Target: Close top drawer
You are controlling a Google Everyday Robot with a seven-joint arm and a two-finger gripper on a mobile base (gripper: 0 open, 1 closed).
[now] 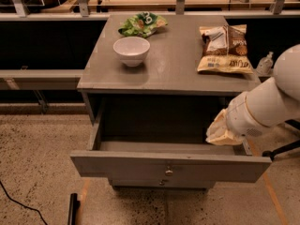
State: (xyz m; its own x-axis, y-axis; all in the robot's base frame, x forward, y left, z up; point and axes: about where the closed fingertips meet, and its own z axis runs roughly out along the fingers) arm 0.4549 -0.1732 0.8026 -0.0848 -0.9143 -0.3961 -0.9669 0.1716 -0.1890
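Note:
The top drawer [140,165] of the grey cabinet [173,69] is pulled far out, and what shows of its inside is empty. Its long front panel carries a small round metal knob [168,171] at the centre. My gripper [220,131] comes in from the right on a white arm [272,102]. It hangs over the right front part of the open drawer. A second knob [161,182] on a lower drawer shows just below the front panel.
On the cabinet top stand a white bowl [131,49], a green snack bag [142,25] and a brown chip bag [224,48]. A small bottle [266,62] stands behind at the right. A black leg [281,150] lies on the floor at the right and a black bar [72,209] at the lower left.

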